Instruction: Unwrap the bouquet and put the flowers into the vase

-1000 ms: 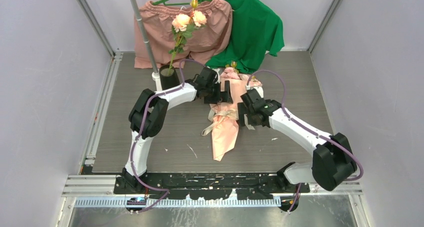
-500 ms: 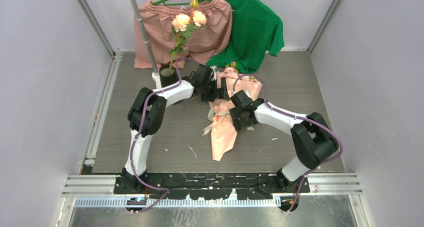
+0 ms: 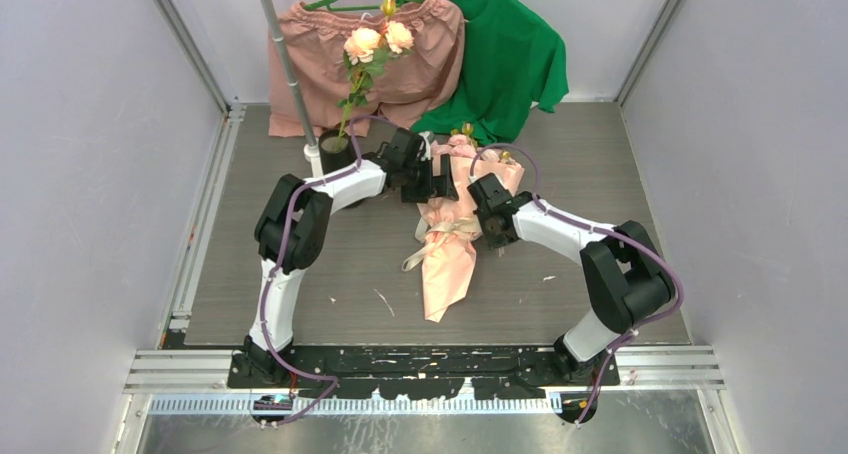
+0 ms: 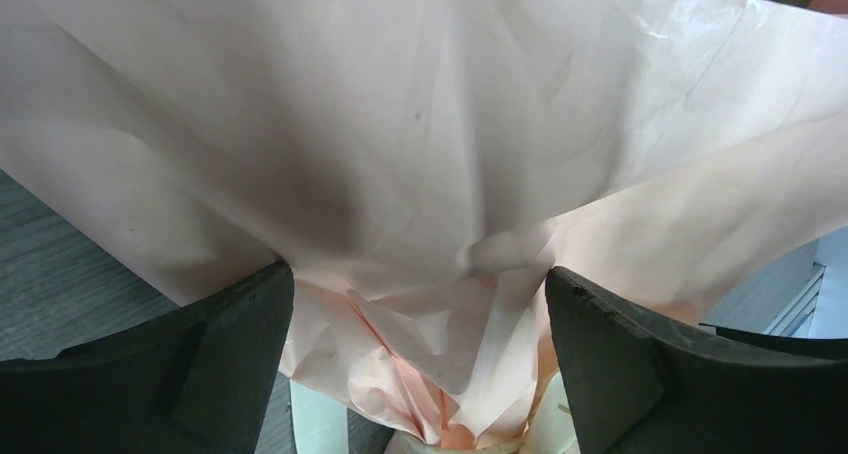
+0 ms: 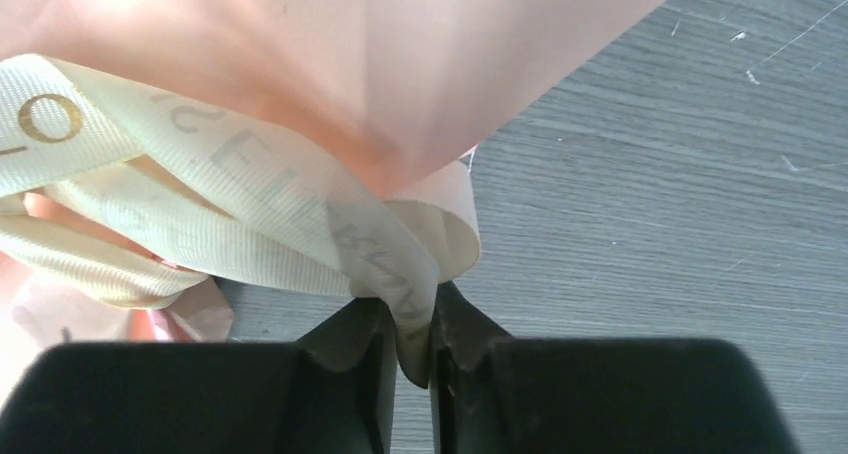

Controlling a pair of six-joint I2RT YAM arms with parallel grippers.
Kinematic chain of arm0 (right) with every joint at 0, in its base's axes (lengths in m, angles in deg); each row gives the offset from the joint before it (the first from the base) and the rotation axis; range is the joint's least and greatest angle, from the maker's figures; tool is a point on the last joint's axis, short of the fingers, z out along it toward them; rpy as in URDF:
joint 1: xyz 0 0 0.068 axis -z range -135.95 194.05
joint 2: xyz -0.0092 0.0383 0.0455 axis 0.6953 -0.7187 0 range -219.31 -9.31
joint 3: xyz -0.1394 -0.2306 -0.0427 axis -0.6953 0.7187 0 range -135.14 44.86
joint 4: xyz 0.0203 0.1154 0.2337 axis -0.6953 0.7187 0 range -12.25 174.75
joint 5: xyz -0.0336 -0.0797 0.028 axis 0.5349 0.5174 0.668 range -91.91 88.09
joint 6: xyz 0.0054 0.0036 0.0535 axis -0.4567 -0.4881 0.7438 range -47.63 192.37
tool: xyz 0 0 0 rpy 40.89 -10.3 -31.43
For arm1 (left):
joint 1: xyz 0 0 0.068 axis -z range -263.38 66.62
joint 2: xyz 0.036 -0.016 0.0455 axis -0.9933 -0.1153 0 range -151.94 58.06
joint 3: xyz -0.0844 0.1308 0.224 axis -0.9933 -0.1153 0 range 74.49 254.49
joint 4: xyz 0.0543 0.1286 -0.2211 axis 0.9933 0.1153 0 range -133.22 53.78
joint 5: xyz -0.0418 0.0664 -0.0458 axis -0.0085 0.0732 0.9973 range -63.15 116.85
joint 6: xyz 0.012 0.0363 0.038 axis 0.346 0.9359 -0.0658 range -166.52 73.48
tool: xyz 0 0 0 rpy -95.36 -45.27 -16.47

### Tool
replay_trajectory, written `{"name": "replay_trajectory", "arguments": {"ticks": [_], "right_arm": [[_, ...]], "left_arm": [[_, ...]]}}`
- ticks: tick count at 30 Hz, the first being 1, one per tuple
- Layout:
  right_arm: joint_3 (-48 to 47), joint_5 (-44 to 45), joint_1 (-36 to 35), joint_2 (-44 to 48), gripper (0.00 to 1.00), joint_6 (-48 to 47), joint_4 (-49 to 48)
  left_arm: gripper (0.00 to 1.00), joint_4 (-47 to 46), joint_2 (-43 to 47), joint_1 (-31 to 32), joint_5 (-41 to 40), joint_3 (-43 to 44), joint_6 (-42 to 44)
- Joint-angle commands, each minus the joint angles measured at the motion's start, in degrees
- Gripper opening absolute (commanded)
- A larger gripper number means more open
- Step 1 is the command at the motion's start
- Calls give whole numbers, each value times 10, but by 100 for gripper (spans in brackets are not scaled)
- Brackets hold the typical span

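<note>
At the centre of the overhead frame the bouquet lies flat on the grey surface. Its long axis runs from the flowers at upper centre down to the paper tip at lower centre, drifting slightly left as it descends. The right claw sits just right of the bundle's waist. In its own wrist view we see its jaws pinched almost together on a tail of the cream ribbon, with the bow's loops fanning toward the upper left of that frame. The left claw stands spread wide at the flared upper part of the cone, gripping nothing. The salmon paper bulges between its fingers and appears to brush their inner faces. The vase stands toward the upper left of the overhead frame, near the left arm and apart from the bundle, with paler peach roses rising from it. We judge that the coming move turns on the right claw, the nearer of the two to the knot. The ribbon crosses the bouquet's long axis, so a pull toward the right of the frame, away from the waist, should slip the bow. The left claw may need to close on the paper to keep the bundle from dragging along.
</note>
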Motion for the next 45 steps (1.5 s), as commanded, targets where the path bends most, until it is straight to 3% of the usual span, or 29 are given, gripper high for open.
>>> {"name": "replay_trajectory", "arguments": {"ticks": [1,3,9,12,14,15,17,29,33,39,45], "right_arm": [[-9,-15,0,32,12,12,-6],[-11,-13,-1,44,1,18,5],[-40,5,-2,104,1,39,61],[-62,12,-1,145,17,48,81],[-70,19,-2,166,19,50,87],[-70,26,-2,175,16,51,87],[-68,38,-2,186,1,54,87],[-107,118,7,255,1,80,105],[-123,105,9,251,1,82,109],[-99,93,9,261,1,99,72],[-100,152,17,284,1,119,77]], "left_arm": [[97,-2,2,-10,1,-4,10],[97,-1,4,-12,0,-4,10],[97,6,6,-12,0,6,10],[97,10,6,-11,2,12,10],[97,10,9,-12,2,11,10],[96,11,11,-12,2,10,10],[97,13,17,-12,0,9,11],[97,35,65,-8,-8,-2,30],[98,126,122,23,-112,12,135],[94,128,233,31,-137,-63,190],[94,53,315,30,-121,-191,53]]}}
